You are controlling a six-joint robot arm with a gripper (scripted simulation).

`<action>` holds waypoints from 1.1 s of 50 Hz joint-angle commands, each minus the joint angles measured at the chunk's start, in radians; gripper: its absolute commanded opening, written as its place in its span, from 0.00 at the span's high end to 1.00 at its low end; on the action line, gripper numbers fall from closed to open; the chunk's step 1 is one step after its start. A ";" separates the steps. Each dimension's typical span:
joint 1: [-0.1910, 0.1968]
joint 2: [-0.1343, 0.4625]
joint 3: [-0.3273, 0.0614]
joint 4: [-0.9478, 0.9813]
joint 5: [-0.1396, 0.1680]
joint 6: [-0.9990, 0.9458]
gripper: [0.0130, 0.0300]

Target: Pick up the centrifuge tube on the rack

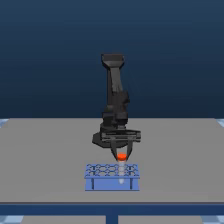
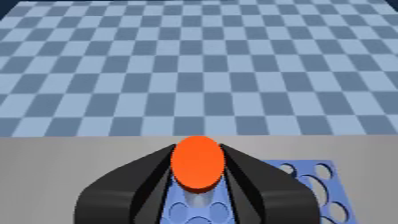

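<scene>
The low light-blue holed rack (image 1: 112, 177) sits near the grey surface's (image 1: 45, 160) front edge; the black hand (image 1: 122, 156) grips the orange-capped whitish tube (image 1: 121, 157).

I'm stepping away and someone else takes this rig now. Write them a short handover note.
Gripper: lowered over the rack, its dark fingers on either side of the orange-red cap of the centrifuge tube. Whether they are pressing on it cannot be told.
Tube: upright over the rack's top, toward the exterior view's right; whether it has left its hole is unclear.
Done: approach and alignment.
Left: confirm the grip, then lift the tube clear of the rack.
</scene>
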 commanded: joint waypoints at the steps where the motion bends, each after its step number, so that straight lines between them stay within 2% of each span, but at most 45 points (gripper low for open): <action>1: 0.000 -0.010 -0.006 0.036 0.019 -0.043 1.00; 17: 0.000 -0.042 -0.025 0.194 0.059 -0.204 1.00; 30: 0.000 -0.071 -0.046 0.418 0.091 -0.431 1.00; 55: 0.000 -0.103 -0.073 0.814 0.114 -0.831 1.00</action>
